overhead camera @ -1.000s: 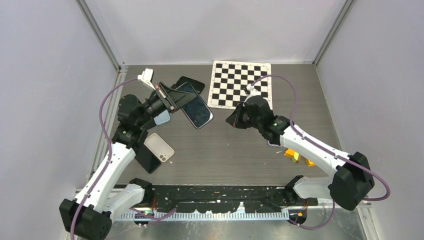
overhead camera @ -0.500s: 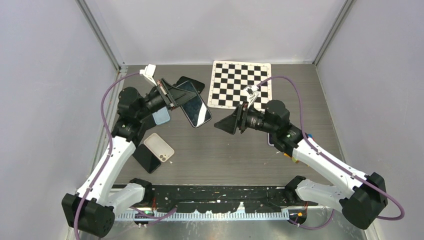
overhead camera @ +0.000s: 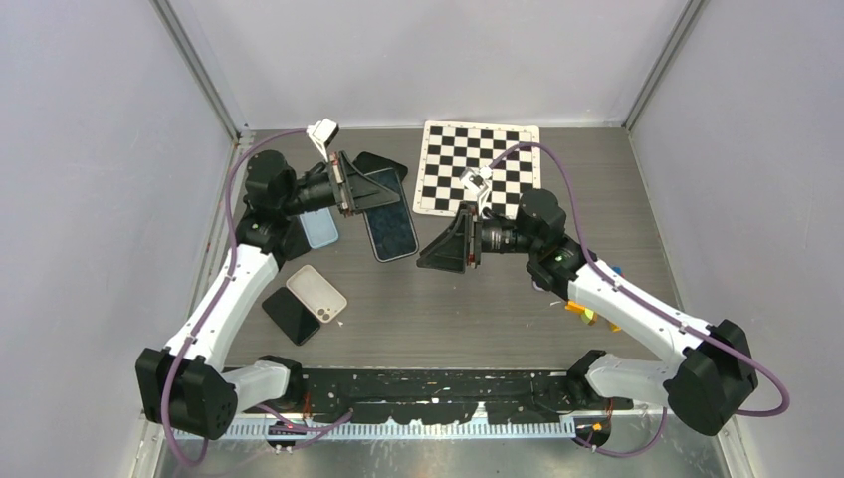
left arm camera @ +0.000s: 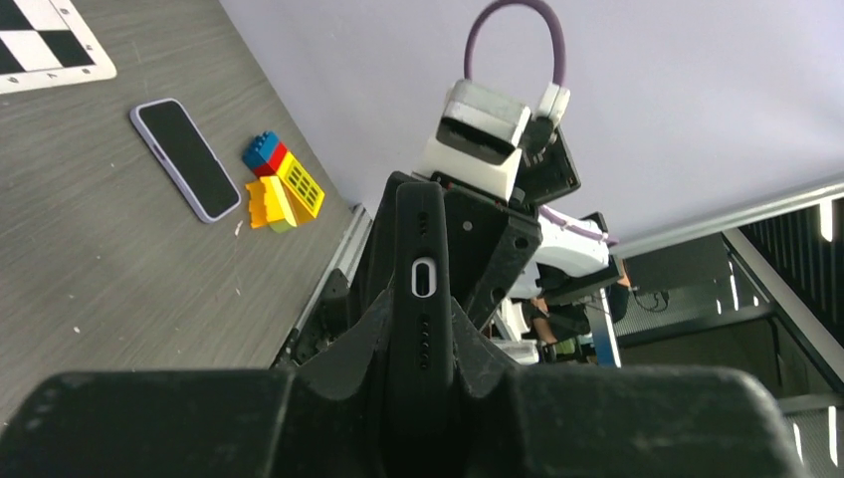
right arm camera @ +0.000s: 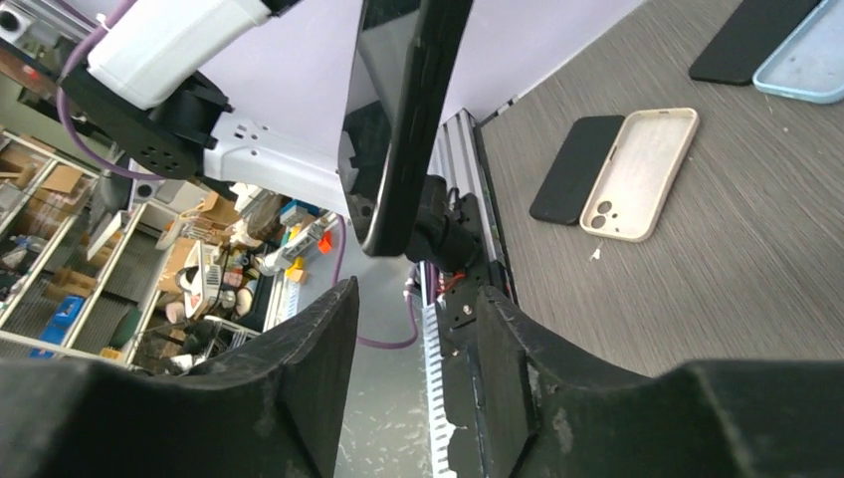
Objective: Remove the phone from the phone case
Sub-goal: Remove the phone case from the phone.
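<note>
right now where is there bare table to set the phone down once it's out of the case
Widest bare patch: near-middle of the table, between the beige case and the toy bricks. A smaller strip lies right of the checkerboard. The far left is crowded: light blue case, black phone, and the left gripper holding the cased phone.

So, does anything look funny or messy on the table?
Nothing looks spilled or broken. The odd bit is that the phone in its black case isn't lying on the grey table. The left gripper holds it tilted up in the air. A beige empty case lies crooked on the table.
</note>
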Tool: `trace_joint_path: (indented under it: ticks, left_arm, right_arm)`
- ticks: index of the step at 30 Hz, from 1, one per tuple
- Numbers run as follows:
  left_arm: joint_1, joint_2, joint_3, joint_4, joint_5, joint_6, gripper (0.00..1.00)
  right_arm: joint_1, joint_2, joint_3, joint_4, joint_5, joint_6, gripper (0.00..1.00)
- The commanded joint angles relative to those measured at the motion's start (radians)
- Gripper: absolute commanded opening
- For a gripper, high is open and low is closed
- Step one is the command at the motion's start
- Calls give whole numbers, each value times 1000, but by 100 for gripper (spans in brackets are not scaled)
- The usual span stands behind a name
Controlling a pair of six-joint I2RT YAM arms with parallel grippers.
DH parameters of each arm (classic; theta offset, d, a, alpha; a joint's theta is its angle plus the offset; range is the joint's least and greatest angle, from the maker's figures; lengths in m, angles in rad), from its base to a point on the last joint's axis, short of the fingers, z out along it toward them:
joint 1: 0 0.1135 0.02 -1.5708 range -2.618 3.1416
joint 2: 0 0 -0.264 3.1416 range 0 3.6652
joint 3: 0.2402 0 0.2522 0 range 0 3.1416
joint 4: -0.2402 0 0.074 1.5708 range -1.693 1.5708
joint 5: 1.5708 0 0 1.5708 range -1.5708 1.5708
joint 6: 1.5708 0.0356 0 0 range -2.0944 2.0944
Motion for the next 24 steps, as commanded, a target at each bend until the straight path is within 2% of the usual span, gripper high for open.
trace_joint_path:
  ticks: [1,8,16,24]
  left_arm:
    - [5,-3,56,79,93,-9,0]
    - [5,14,46,117,102,-39,0]
    - [4,21,23,184,100,-97,0]
    - [-15,5,-43,294,100,-180,0]
  right_arm:
    - [-2,25,73,114,-58,44,48]
    - [-1,76,105,168,-86,83,29]
    - [1,106,125,118,-80,41,3]
    - [1,149,189,-89,92,-53,1]
